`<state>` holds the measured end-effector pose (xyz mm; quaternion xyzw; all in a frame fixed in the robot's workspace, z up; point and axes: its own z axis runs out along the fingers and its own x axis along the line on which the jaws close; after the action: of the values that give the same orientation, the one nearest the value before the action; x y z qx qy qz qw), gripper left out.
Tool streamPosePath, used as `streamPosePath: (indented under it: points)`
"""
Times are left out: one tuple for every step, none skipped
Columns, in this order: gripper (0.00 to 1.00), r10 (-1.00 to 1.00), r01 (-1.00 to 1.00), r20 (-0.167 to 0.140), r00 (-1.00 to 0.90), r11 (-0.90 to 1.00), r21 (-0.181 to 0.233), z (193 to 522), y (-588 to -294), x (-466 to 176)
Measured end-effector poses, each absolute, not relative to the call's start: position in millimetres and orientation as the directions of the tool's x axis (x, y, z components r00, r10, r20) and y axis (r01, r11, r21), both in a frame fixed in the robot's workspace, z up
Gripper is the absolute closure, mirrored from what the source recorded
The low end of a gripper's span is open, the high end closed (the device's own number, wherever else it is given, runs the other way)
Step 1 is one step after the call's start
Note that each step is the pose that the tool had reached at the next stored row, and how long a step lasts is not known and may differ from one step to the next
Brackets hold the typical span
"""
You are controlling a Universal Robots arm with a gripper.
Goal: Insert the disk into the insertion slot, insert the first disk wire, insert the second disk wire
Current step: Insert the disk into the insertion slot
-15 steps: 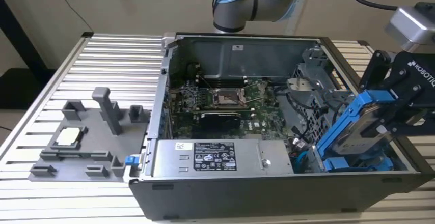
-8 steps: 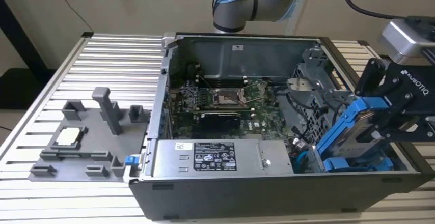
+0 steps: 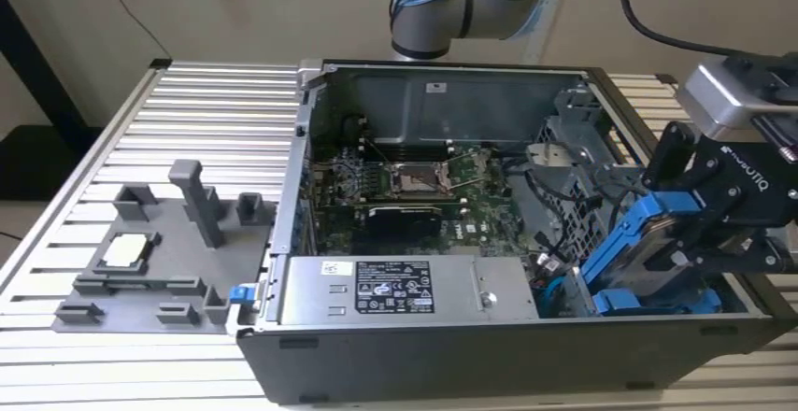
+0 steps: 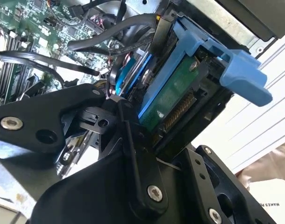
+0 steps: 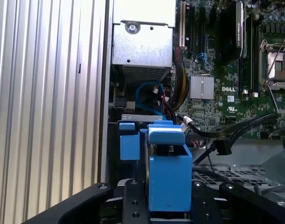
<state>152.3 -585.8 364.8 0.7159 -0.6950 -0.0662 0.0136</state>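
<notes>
My end effector [image 5: 166, 205] is matt black, the disk [image 5: 168, 168] wears a smooth bright blue plastic frame, and the tabletop [image 3: 212, 103] is ribbed, dull-sheened silver metal.

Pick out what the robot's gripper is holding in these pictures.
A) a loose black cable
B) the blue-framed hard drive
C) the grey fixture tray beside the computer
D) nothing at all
B: in the first wrist view the gripper is shut on the blue-framed hard drive, clamping it from both sides.
</notes>
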Motion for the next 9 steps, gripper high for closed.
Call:
streamPosePath:
  points:
    - [0.68, -0.997, -0.993, -0.076, 0.025, -0.034, 0.111, 363.0, -585.8, 152.3]
    - [0.68, -0.997, -0.993, -0.076, 0.025, -0.034, 0.111, 361.6, -585.8, 152.3]
    - [0.68, -0.997, -0.993, -0.075, 0.025, -0.034, 0.111, 360.5, -585.8, 152.3]
    - [0.68, -0.997, -0.993, -0.075, 0.025, -0.034, 0.111, 360.1, -585.8, 152.3]
    - [0.68, -0.997, -0.993, -0.075, 0.025, -0.034, 0.111, 360.1, -585.8, 152.3]
    - [0.68, -0.997, -0.993, -0.075, 0.025, -0.034, 0.111, 360.0, -585.8, 152.3]
    - [0.68, -0.997, -0.993, -0.076, 0.025, -0.034, 0.111, 359.8, -585.8, 152.3]
    - [0.68, -0.997, -0.993, -0.076, 0.025, -0.034, 0.111, 359.7, -585.8, 152.3]
    - [0.68, -0.997, -0.993, -0.076, 0.025, -0.034, 0.111, 359.6, -585.8, 152.3]
